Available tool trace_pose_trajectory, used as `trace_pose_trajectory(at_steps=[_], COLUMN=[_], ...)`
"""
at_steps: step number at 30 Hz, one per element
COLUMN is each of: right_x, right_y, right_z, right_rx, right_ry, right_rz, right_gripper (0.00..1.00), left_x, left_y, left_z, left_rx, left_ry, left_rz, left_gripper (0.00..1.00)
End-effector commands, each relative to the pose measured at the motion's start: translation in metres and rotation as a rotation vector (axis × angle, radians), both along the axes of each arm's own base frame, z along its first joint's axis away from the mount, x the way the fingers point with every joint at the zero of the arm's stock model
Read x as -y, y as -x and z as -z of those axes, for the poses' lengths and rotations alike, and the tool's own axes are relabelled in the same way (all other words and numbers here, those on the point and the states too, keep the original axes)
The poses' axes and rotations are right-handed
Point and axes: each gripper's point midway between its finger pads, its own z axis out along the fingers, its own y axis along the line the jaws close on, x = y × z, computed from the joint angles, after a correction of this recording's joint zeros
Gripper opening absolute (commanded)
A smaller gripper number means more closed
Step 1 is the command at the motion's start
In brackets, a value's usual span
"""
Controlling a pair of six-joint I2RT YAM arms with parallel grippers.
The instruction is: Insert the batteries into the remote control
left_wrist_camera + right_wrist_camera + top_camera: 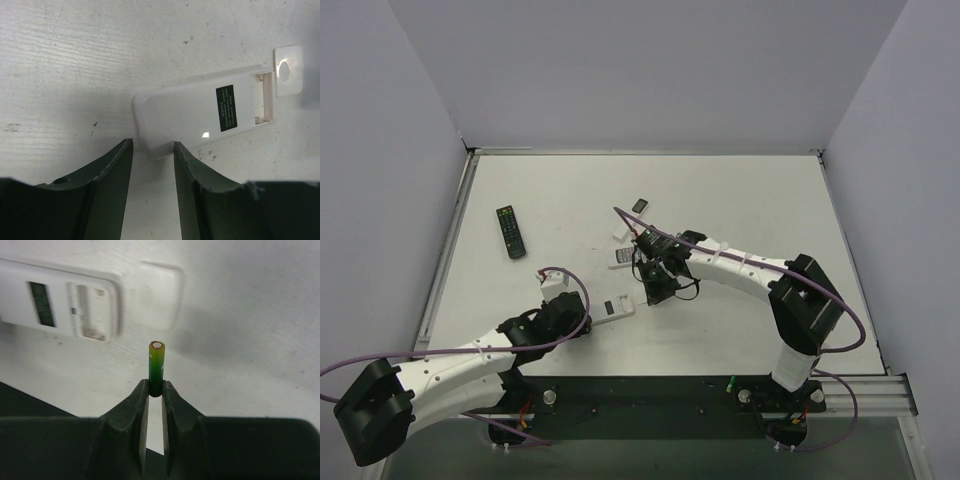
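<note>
On the left, the left gripper (152,145) waits half open and empty at the near end of the remote (190,112), probably to steady it. The remote lies back up with its bay (262,97) uncovered. The right gripper (155,390) is clamped on a green battery (156,360) by one end, leaving the rest free to go in.

remote control (190,112): white back up, bay open | battery (156,365): green, gripped at one end

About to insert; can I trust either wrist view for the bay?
Right wrist: battery sharp, bay slightly soft but readable, shadow falls right of it. Left wrist: bay clear, springs visible, small glare spot on the remote.
</note>
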Motion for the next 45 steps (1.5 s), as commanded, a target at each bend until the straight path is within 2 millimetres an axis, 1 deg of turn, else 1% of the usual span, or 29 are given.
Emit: trace_pose_trajectory(at_steps=[1, 2, 3, 4, 5, 6, 7, 9, 10, 12, 16, 19, 23, 33, 40, 45], right_x=[-0.032, -0.04, -0.043, -0.046, -0.049, -0.054, -0.055, -0.059, -0.06, -0.063, -0.062, -0.061, -0.061, -0.063, -0.06, -0.061], right_y=[0.011, 0.009, 0.009, 0.01, 0.011, 0.007, 0.008, 0.005, 0.007, 0.006, 0.008, 0.009, 0.009, 0.013, 0.013, 0.013], right_z=[-0.022, -0.027, -0.027, -0.023, -0.023, -0.026, -0.021, -0.022, -0.017, -0.016, -0.008, -0.005, -0.004, 0.002, 0.005, 0.005], right_rx=[-0.049, -0.045, -0.049, -0.064, -0.074, -0.071, -0.085, -0.087, -0.103, -0.113, -0.145, -0.155, -0.16, -0.198, -0.204, -0.207], right_ry=[-0.073, -0.087, -0.09, -0.081, -0.083, -0.09, -0.077, -0.081, -0.07, -0.071, -0.048, -0.039, -0.031, -0.016, 0.009, 0.013], right_rz=[-0.043, -0.052, -0.058, -0.062, -0.068, -0.071, -0.072, -0.078, -0.078, -0.077, -0.071, -0.066, -0.062, -0.062, -0.044, -0.037], right_gripper=[0.0, 0.0, 0.0, 0.0, 0.0, 0.0, 0.0, 0.0, 0.0, 0.0, 0.02, 0.05, 0.07, 0.07, 0.08, 0.11], left_x=[0.012, 0.011, 0.01, 0.01, 0.009, 0.008, 0.008, 0.008, 0.008, 0.007, 0.004, 0.004, 0.005, 0.007, 0.008, 0.009], left_y=[-0.01, -0.01, -0.01, -0.011, -0.011, -0.012, -0.012, -0.014, -0.014, -0.014, -0.015, -0.016, -0.016, -0.017, -0.017, -0.017], left_z=[-0.018, -0.019, -0.02, -0.02, -0.021, -0.022, -0.023, -0.026, -0.026, -0.027, -0.026, -0.027, -0.027, -0.027, -0.03, -0.032], left_rx=[0.049, 0.052, 0.056, 0.061, 0.065, 0.072, 0.075, 0.087, 0.088, 0.095, 0.1, 0.104, 0.105, 0.105, 0.111, 0.117], left_ry=[0.07, 0.071, 0.072, 0.072, 0.074, 0.073, 0.074, 0.078, 0.077, 0.077, 0.07, 0.07, 0.068, 0.08, 0.09, 0.097], left_rz=[-0.004, -0.007, -0.01, -0.013, -0.015, -0.021, -0.023, -0.025, -0.026, -0.029, -0.037, -0.036, -0.034, -0.029, -0.029, -0.028], left_gripper=[0.48, 0.48, 0.48, 0.49, 0.49, 0.49, 0.49, 0.49, 0.49, 0.49, 0.5, 0.51, 0.52, 0.52, 0.52, 0.52])
